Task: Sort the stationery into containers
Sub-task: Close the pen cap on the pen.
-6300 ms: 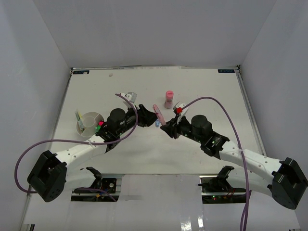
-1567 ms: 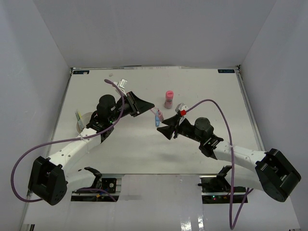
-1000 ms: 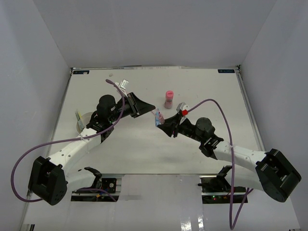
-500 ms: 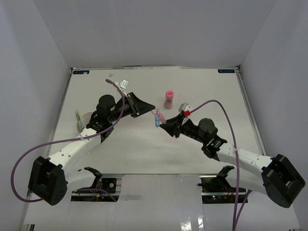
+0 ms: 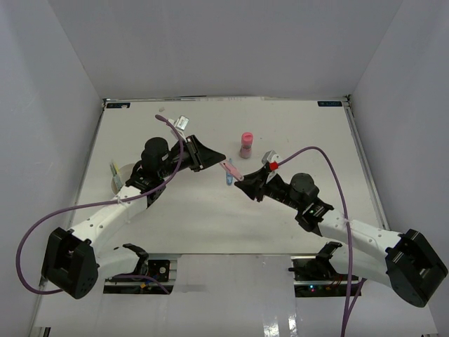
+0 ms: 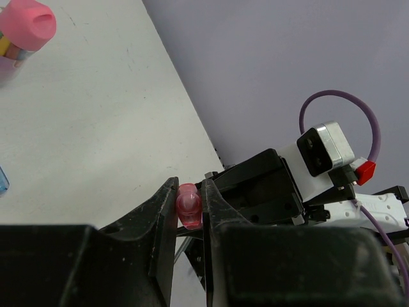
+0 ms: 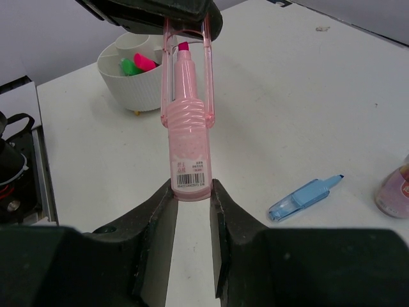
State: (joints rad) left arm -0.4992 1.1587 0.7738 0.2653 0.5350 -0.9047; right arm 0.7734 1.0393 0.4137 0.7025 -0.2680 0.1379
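Note:
A pink highlighter [image 5: 230, 168] hangs in the air between my two grippers. My left gripper [image 5: 222, 163] is shut on its clear pink cap [image 6: 189, 206]. My right gripper [image 5: 243, 181] is shut on the barrel's labelled end [image 7: 189, 160]. In the right wrist view the tip shows inside the cap [image 7: 185, 38]. The white bowl [image 7: 137, 86] holds a green and a pink highlighter; in the top view the bowl [image 5: 119, 184] is partly hidden behind my left arm. The pink cylinder [image 5: 246, 144] stands upright behind the grippers.
A small blue pen-like piece [image 7: 305, 198] lies on the table below the grippers, also in the top view [image 5: 229, 180]. The pink cylinder's top shows in the left wrist view [image 6: 27, 24]. White walls close the table on three sides.
My right gripper has hardly moved. The pink highlighter now spans both grippers. My left gripper has moved up and closed.

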